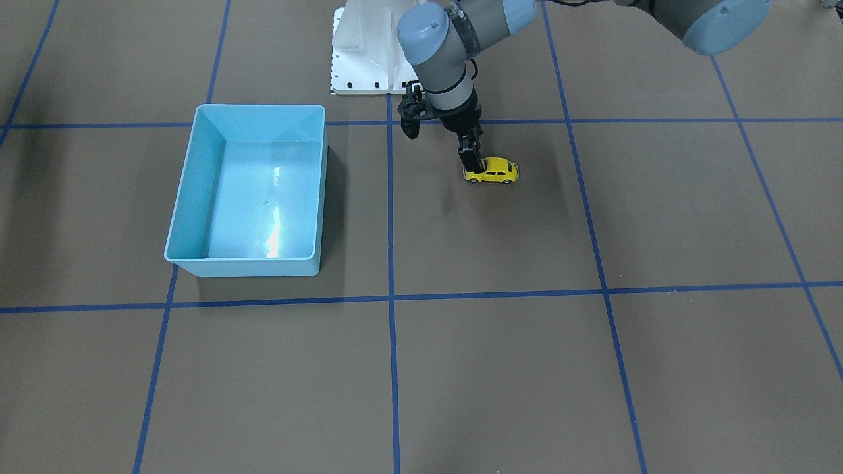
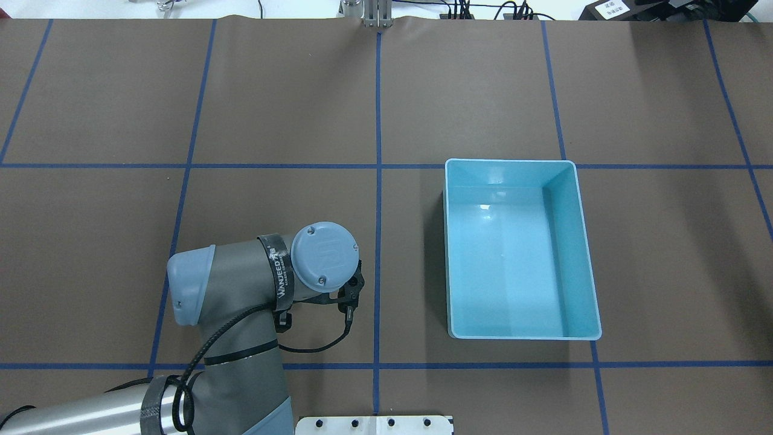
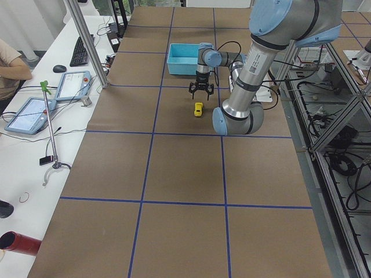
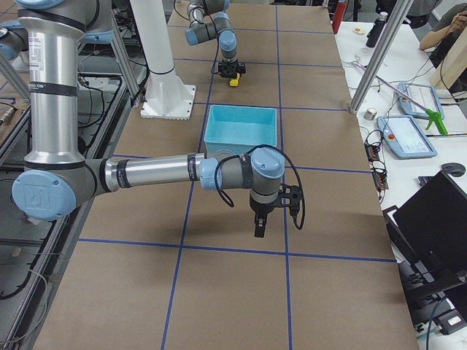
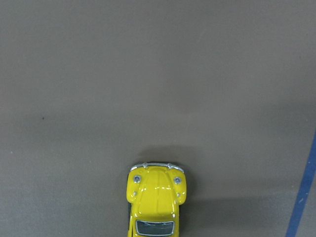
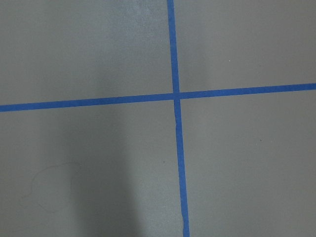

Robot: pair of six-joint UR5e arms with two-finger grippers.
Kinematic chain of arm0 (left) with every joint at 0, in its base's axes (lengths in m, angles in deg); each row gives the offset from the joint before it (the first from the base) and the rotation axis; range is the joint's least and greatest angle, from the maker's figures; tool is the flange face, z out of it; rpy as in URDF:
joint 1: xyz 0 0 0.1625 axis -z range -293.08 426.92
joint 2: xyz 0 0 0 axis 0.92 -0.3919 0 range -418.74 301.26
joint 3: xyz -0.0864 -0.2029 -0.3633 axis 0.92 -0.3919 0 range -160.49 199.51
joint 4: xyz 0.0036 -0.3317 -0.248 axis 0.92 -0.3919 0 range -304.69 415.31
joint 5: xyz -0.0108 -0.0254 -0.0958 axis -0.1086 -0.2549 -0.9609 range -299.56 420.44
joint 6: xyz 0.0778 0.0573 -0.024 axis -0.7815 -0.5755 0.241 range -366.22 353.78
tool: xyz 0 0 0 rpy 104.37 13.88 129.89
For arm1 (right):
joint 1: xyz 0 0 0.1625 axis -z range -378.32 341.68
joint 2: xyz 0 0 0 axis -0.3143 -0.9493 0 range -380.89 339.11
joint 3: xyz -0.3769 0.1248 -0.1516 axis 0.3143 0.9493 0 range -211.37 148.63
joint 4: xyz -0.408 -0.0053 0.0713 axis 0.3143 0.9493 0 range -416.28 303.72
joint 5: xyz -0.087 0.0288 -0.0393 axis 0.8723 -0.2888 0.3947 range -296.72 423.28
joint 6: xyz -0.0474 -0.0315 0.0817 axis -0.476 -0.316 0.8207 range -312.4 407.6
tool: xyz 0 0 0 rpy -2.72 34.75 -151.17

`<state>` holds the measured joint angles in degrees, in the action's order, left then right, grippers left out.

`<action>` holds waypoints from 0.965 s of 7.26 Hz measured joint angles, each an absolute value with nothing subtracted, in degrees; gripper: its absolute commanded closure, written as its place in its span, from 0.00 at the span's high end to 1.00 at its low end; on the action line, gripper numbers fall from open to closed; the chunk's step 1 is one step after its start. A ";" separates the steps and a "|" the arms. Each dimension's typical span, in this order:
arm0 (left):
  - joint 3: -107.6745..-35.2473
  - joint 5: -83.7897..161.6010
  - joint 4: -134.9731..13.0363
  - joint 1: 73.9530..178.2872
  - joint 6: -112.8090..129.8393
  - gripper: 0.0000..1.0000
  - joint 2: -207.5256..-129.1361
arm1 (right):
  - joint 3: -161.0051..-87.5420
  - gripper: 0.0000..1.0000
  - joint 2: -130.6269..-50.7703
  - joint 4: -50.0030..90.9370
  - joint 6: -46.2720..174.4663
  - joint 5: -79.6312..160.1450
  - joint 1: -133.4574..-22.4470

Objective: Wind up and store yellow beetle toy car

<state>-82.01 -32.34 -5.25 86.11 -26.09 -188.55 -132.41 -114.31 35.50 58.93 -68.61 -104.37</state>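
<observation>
The yellow beetle toy car (image 1: 495, 171) stands on its wheels on the brown table, right of the light blue bin (image 1: 186, 197) in the front-facing view. My left gripper (image 1: 471, 164) slants down at the car's front end, low to the table. The exterior left view shows its fingers (image 3: 192, 90) spread apart, so it is open. The left wrist view shows only the car's hood and windshield (image 5: 157, 197). In the overhead view my wrist hides the car. My right gripper (image 4: 259, 232) hangs over a blue line crossing, past the bin; I cannot tell if it is open or shut.
The light blue bin (image 2: 450, 254) holds nothing and sits one grid square to the car's side. The robot's white base plate (image 1: 359, 72) lies behind the car. Blue tape lines cross the brown table. Desks with tablets stand along the far side (image 3: 35, 110).
</observation>
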 measured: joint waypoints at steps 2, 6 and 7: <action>-79.74 -31.52 -5.86 85.51 -25.71 0.95 -189.13 | -132.33 1.00 -114.31 35.55 58.93 -68.55 -104.37; -77.09 -31.41 -8.18 84.80 -25.75 0.90 -189.35 | -132.29 1.00 -114.32 35.52 58.93 -68.56 -104.37; -76.88 -31.42 -8.50 84.79 -25.87 0.88 -189.33 | -132.28 1.00 -114.32 35.52 58.94 -68.56 -104.36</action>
<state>-76.88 -31.42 -8.50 84.79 -25.87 -189.33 -132.28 -114.32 35.52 58.94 -68.56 -104.36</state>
